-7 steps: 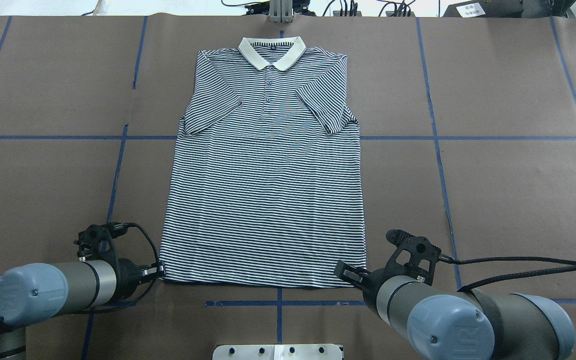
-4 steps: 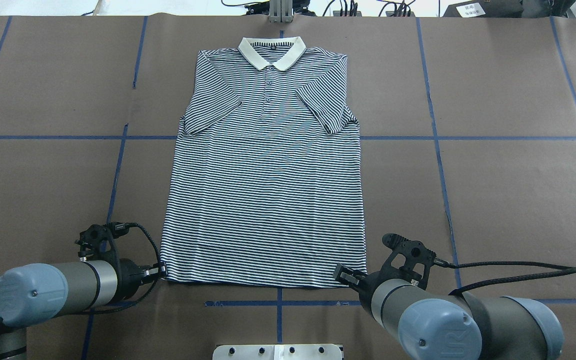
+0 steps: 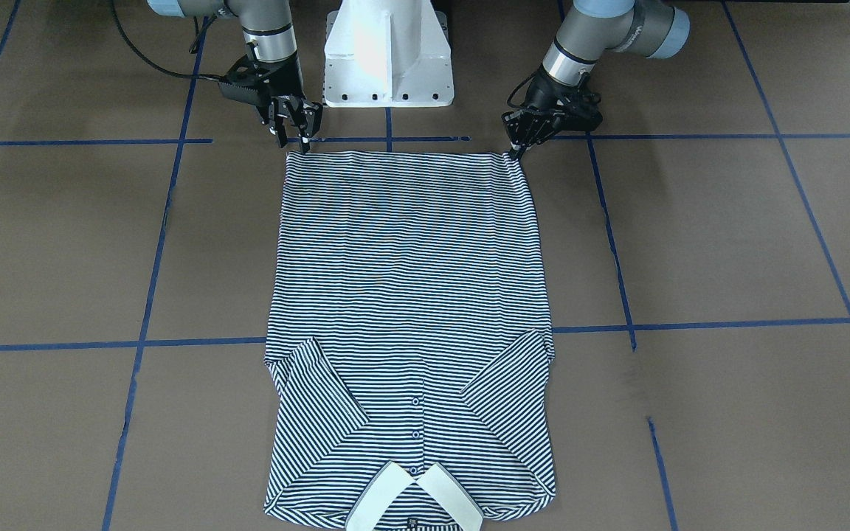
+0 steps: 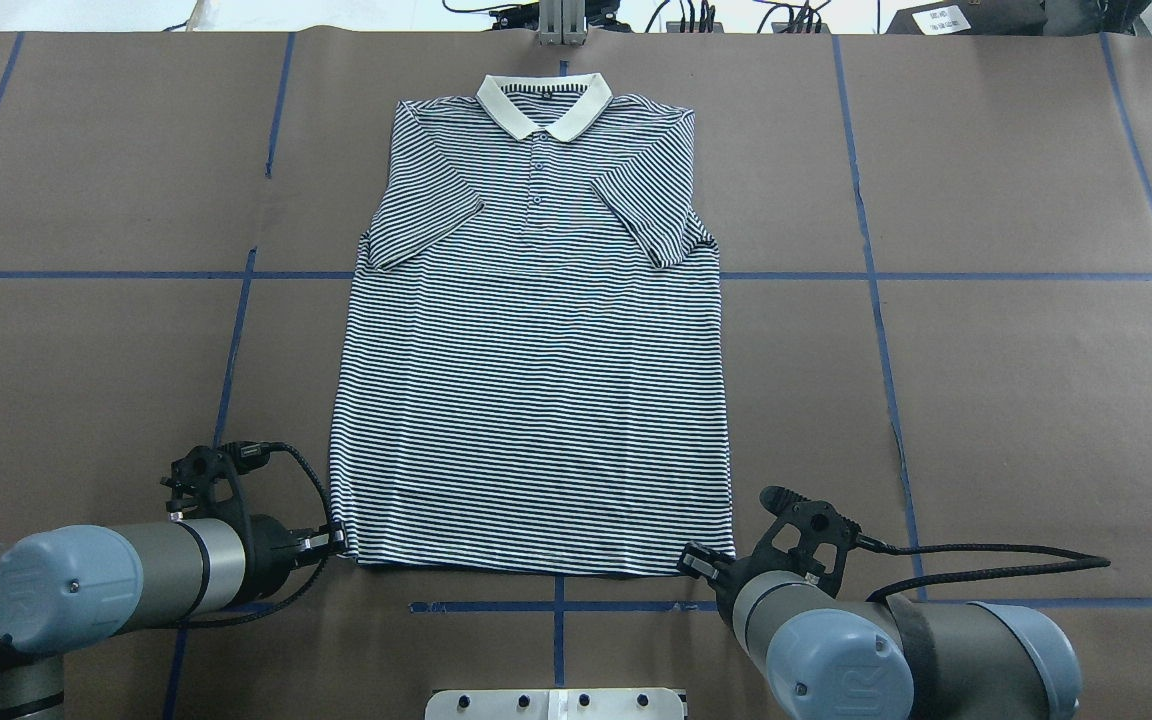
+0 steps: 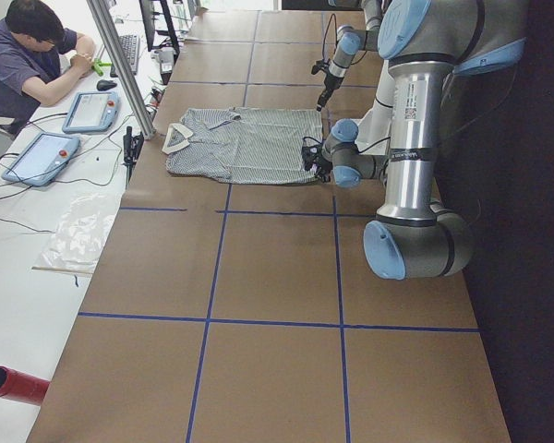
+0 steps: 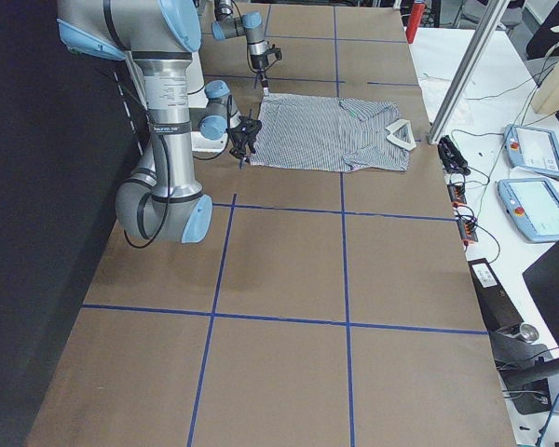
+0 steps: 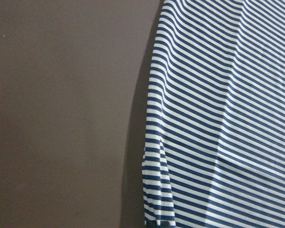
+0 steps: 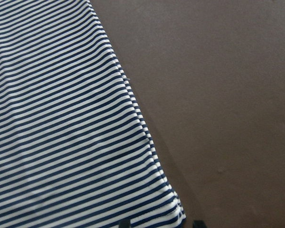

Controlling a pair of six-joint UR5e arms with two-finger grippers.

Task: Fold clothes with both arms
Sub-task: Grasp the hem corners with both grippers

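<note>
Two shirt point(image 4: 536, 380) corners: left tool point(image 4: 334, 545) pinches one, right tool point(image 4: 701, 562) straddles.

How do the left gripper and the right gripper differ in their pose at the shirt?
Both grippers point steeply down at the shirt. The right fingers stand apart on either side of the corner; of the left fingers, only one dark tip shows. Both are at a hem corner.

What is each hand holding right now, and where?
Right hand: nothing yet; it straddles the polo shirt's hem corner, open. Left hand: at the other hem corner, pinching it.
</note>
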